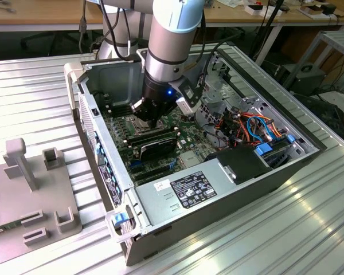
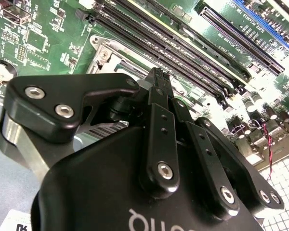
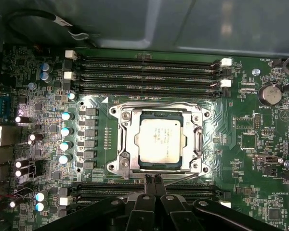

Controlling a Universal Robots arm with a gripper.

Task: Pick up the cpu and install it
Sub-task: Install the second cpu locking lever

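Inside the open computer case (image 1: 229,189), the cpu (image 3: 162,142) already sits in the motherboard socket (image 3: 123,166), so placement looks finished, while the empty gripper (image 3: 152,179), fingertips pressed together, hovers just beside the socket's edge.

I see the cpu (image 3: 160,142) lying grey-faced inside the metal-framed socket (image 3: 123,144) on the green board (image 3: 250,139). My gripper (image 3: 151,179) sits just beside the socket's edge, fingertips pressed together, between socket and memory slots (image 3: 144,192).
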